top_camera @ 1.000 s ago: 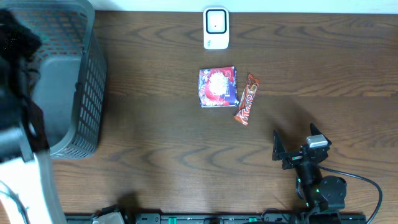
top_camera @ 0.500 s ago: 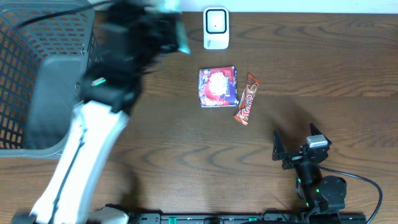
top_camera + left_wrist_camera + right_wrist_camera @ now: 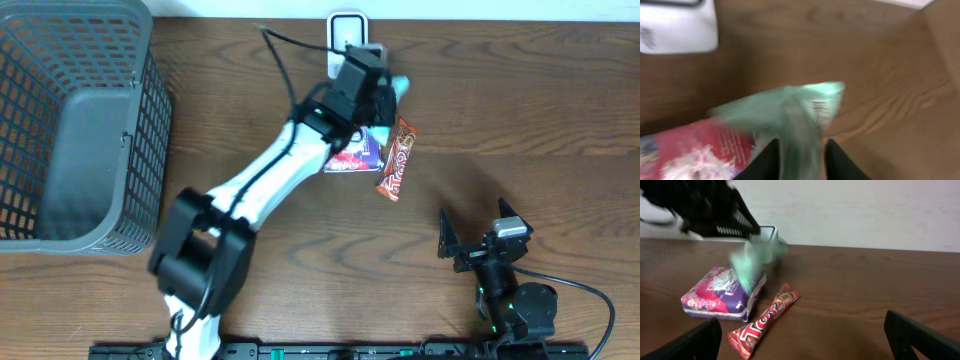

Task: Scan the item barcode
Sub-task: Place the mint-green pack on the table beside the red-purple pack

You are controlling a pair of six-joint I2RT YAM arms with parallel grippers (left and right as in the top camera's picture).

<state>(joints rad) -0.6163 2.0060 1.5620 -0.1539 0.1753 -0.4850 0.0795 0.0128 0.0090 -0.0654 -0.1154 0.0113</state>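
Observation:
My left gripper [image 3: 385, 85] sits just below the white scanner [image 3: 347, 45] at the table's back edge, opening around a blurred green packet [image 3: 398, 88]. In the left wrist view the green packet [image 3: 790, 107] fills the gap between the two dark fingers of the left gripper [image 3: 801, 145], with the scanner [image 3: 677, 25] at the upper left. From the right wrist view the green packet [image 3: 752, 260] hangs over a red and purple packet [image 3: 720, 292]. The right gripper [image 3: 478, 228] rests open at the front right, its open span [image 3: 805, 340] holding nothing.
A red chocolate bar [image 3: 397, 160] lies beside the red and purple packet [image 3: 365, 150], which the left arm partly covers. A grey mesh basket [image 3: 80, 120] stands at the far left. The right arm's cable [image 3: 590, 295] trails out to the right.
The left arm has swung from over the basket across to the scanner, carrying the green packet. The right arm, the purple packet and the chocolate bar have not moved.

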